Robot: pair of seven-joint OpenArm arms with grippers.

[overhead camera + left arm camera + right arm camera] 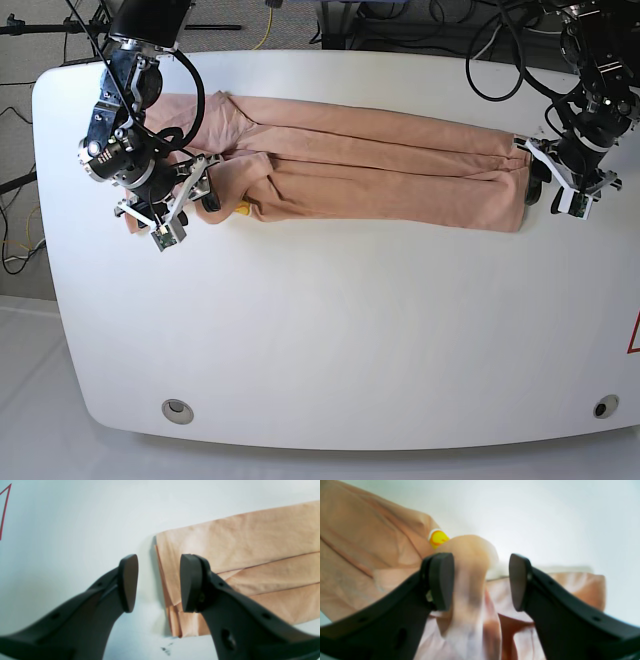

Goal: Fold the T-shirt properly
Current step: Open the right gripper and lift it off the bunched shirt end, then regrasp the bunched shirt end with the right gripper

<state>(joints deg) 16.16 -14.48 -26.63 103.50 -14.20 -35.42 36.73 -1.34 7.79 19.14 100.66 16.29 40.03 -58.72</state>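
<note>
The peach T-shirt [380, 170] lies on the white table [330, 330], folded into a long strip running left to right. In the base view my left gripper [543, 188] is at the strip's right end. In the left wrist view it [158, 582] stands open over the layered end edge of the T-shirt [250, 537], gripping nothing. My right gripper [200, 180] is at the strip's left end. It [480, 581] is open around a raised hump of T-shirt cloth [470, 555] that leans on one fingertip [442, 580] and stays clear of the other. The yellow smiley print [437, 538] shows just beyond.
A red tape mark [633, 335] sits at the table's right edge and also shows in the left wrist view [5, 510]. Two round holes [177, 408] [600, 407] are near the front edge. Cables [500, 40] hang behind the back edge.
</note>
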